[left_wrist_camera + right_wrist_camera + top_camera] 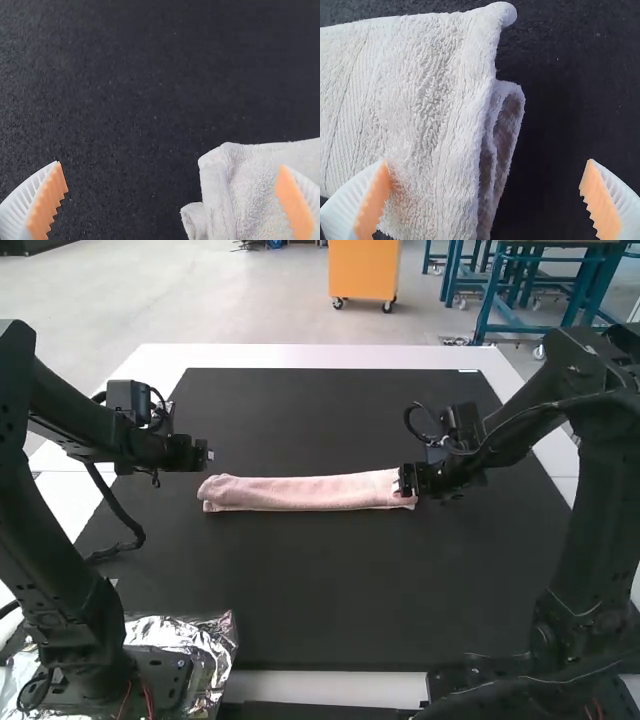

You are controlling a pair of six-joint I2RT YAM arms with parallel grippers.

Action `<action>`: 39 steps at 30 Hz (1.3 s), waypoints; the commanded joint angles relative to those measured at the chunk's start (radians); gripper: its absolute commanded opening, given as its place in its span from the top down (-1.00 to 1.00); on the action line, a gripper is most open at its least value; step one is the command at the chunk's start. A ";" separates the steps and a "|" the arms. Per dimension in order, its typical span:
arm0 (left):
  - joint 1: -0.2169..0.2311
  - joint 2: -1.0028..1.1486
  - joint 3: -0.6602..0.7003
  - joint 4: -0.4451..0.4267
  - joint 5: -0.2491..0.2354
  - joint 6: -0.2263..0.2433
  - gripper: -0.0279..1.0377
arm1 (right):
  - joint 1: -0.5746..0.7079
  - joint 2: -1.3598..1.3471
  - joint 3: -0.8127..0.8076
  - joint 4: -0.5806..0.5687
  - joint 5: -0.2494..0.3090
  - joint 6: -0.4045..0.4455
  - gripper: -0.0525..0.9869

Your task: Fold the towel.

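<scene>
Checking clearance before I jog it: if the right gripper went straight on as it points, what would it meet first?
Most likely the end of the towel: the right gripper is open, one finger over it, the other over the dark mat. I can't tell how close it is.

Pink towel (305, 492), folded into a narrow strip.

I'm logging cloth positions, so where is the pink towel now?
In the high view, the towel lies across the middle of the black mat, its right end at the right arm's pincer.
</scene>
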 commanded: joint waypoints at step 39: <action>0.079 -0.050 0.019 0.063 -0.025 0.006 -0.87 | 0.320 -0.120 0.120 0.009 -0.085 0.100 0.95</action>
